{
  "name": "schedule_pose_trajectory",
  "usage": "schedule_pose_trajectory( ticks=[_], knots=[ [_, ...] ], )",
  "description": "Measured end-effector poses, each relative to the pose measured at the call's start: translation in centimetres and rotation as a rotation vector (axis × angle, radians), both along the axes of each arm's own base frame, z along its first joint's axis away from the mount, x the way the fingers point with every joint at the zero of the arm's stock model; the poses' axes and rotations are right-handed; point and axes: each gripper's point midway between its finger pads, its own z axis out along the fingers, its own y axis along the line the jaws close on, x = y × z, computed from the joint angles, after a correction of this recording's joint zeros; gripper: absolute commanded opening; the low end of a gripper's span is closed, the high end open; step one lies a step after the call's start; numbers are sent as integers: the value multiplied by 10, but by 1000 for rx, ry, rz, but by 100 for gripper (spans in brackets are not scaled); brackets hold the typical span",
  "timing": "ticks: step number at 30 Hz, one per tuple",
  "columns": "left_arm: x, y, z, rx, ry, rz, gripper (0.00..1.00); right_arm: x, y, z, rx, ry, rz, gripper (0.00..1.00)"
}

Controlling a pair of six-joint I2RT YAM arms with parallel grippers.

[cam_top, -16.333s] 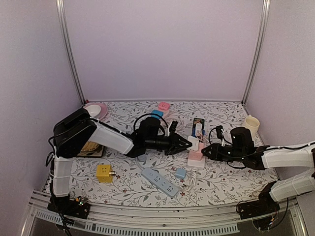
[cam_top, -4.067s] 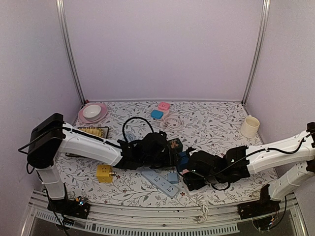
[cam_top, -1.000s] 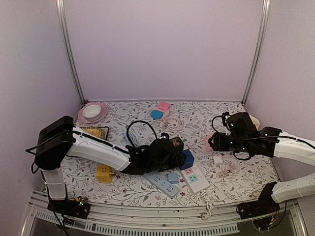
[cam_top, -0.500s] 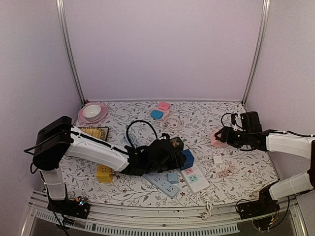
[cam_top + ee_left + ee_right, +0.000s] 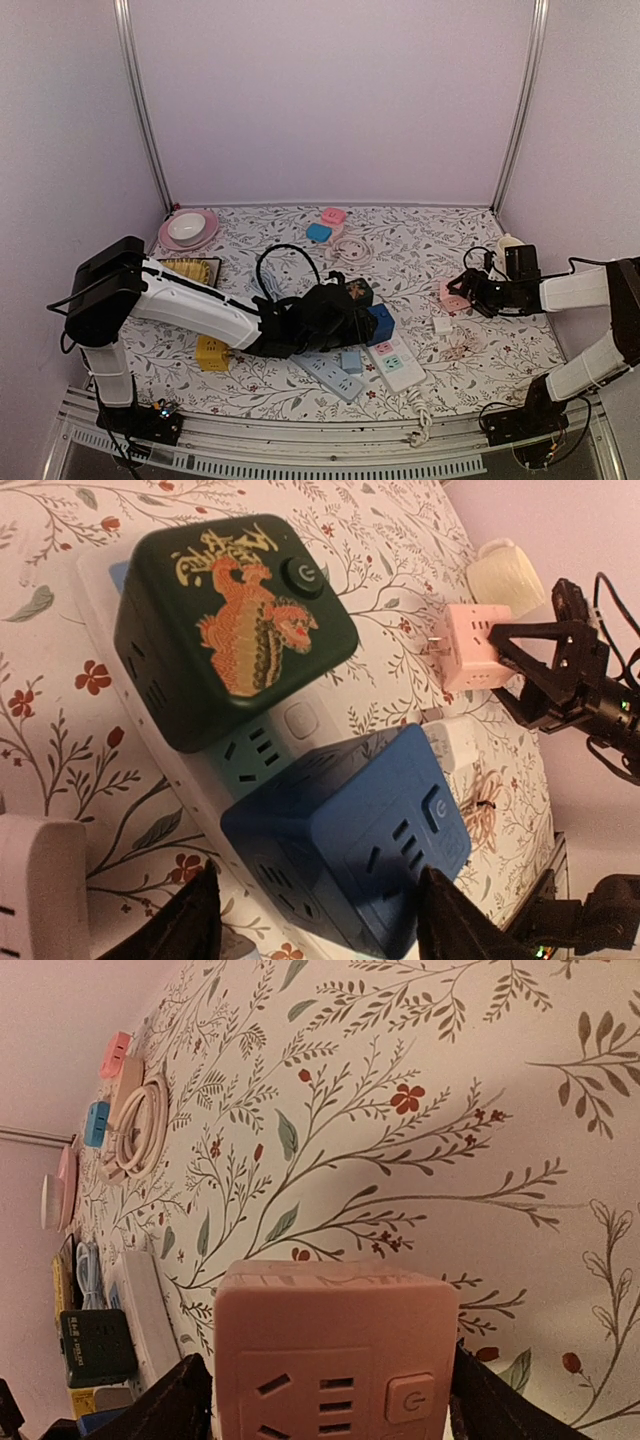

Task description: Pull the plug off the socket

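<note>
The pink cube plug (image 5: 453, 296) lies on the table at the right, well away from the white socket strip (image 5: 398, 365). Its prongs stick out free toward the strip. My right gripper (image 5: 470, 297) is open, with a finger on either side of the pink cube (image 5: 335, 1330). On the strip (image 5: 290, 720) stand a black cube with a dragon (image 5: 225, 630) and a blue cube (image 5: 340, 830). My left gripper (image 5: 320, 920) is part open around the blue cube (image 5: 382, 322), its fingers against two opposite sides.
A grey-blue power strip (image 5: 325, 368), a light blue cube (image 5: 351, 361) and a yellow cube (image 5: 210, 352) lie near the front. A small white adapter (image 5: 442, 325) sits between the arms. A cream mug (image 5: 505, 248), a coiled cable (image 5: 350, 250) and a pink plate (image 5: 188, 228) are farther back.
My right gripper carried the pink cube to the right and down onto the table, and its jaws have spread. The left arm has also moved.
</note>
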Motion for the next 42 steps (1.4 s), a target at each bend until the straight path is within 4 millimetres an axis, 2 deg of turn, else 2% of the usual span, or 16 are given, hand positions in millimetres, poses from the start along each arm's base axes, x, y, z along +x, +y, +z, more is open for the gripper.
schedule_pose_trajectory(
  ticks=[4, 14, 20, 24, 29, 33, 38, 42],
  knots=[
    [-1, 1, 0, 1, -1, 0, 67, -4, -7, -1, -7, 8, -19, 93],
    [-1, 3, 0, 6, -9, 8, 67, -13, -19, 29, -79, -60, -35, 100],
    [-2, 3, 0, 6, -12, 9, 67, -23, -19, 51, -122, -118, -23, 99],
    [-2, 3, 1, 6, -16, 10, 67, -32, 2, 63, -156, -144, 46, 99],
    [-7, 12, 2, 13, -18, 10, 67, -50, 48, 70, -195, -169, 189, 99],
    [-10, 23, 2, 22, -25, 19, 67, -70, 84, 69, -233, -181, 303, 99],
    [-15, 45, -14, 82, -19, 43, 67, -89, 124, 62, -302, -185, 414, 99],
    [-15, 55, -19, 100, -19, 69, 67, -102, 157, 56, -378, -184, 489, 100]
  ],
)
